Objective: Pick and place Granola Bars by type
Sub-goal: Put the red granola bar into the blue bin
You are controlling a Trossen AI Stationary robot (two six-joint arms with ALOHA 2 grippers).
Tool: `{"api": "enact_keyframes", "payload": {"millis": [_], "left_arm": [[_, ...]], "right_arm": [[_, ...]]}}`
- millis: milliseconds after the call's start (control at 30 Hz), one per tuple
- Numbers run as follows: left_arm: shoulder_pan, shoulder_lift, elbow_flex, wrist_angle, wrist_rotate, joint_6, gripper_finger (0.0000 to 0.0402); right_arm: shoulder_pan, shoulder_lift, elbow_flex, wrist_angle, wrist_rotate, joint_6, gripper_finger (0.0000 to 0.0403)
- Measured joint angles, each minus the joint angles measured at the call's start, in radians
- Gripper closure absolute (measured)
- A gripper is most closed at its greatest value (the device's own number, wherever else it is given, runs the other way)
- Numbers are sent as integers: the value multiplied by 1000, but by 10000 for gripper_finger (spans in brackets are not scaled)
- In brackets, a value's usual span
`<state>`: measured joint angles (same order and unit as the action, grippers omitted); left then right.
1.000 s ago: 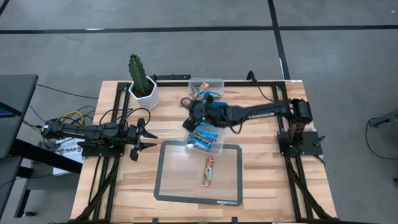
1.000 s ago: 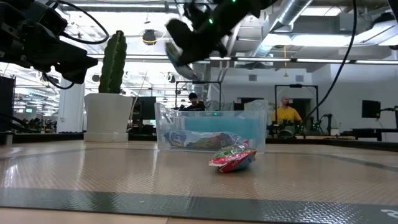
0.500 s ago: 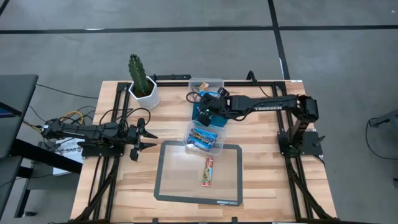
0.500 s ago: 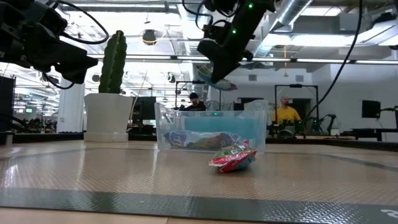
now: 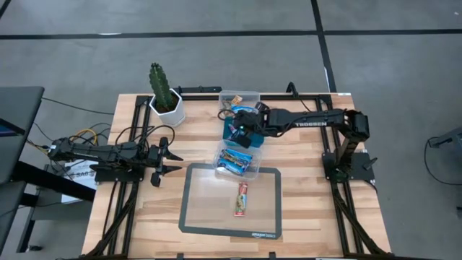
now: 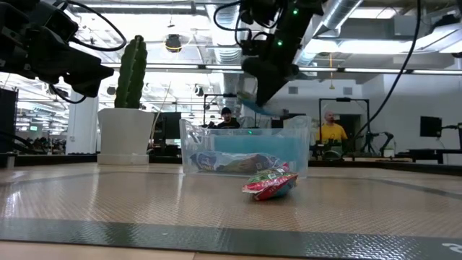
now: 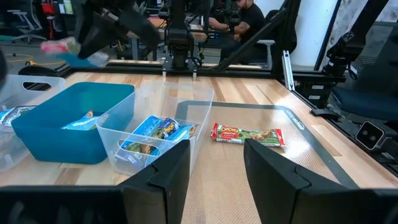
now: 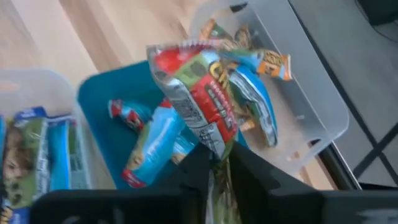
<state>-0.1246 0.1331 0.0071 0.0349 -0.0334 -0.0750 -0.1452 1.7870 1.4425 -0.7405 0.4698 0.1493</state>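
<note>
My right gripper [image 5: 241, 131] hangs over the teal tub [image 5: 249, 137], shut on a red and green-brown granola bar [image 8: 200, 99]; it also shows high in the low view [image 6: 254, 105]. Blue bars [image 8: 144, 144] lie in the teal tub. The near clear tub [image 5: 238, 162] holds blue bars, and the far clear tub [image 5: 240, 98] holds mixed bars [image 8: 267, 59]. One red bar [image 5: 243, 198] lies flat on the mat. My left gripper [image 5: 164, 160] waits open at the table's left, off the table top. My right gripper pinches the red and green-brown bar by one end [image 8: 214, 148] between its two fingers, coming from above and slanting down. The bar is lifted clear above the teal tub, and its free end [image 8: 163, 55] sticks out beyond the fingertips.
A grey-framed mat [image 5: 192, 217] covers the near middle of the table. A potted cactus [image 5: 164, 92] stands at the far left corner. The three tubs sit in a row from the mat's far edge to the table's far edge. People show in the room behind.
My right gripper, keeping hold of the bar, has moved toward the table's right and far side, from beside the near clear tub to over the teal tub, and has come down somewhat. My left arm has kept still.
</note>
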Motion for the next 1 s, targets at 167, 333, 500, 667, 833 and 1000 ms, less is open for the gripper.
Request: {"api": "enact_keyframes", "payload": {"millis": [167,333,500,667,833,1000], "left_arm": [[0,0,0,0,0,0,258],[0,0,0,0,0,0,258],[0,0,0,0,0,0,258],[0,0,0,0,0,0,258],[0,0,0,0,0,0,258],[0,0,0,0,0,0,258]], "right_arm": [[-9,0,0,-32,0,0,292],[-8,0,0,-41,0,7,237],[42,0,0,-58,-35,34,201],[149,0,8,-111,-187,115,188],[270,-2,61,-200,-373,251,187],[409,-2,87,-234,-419,194,187]]}}
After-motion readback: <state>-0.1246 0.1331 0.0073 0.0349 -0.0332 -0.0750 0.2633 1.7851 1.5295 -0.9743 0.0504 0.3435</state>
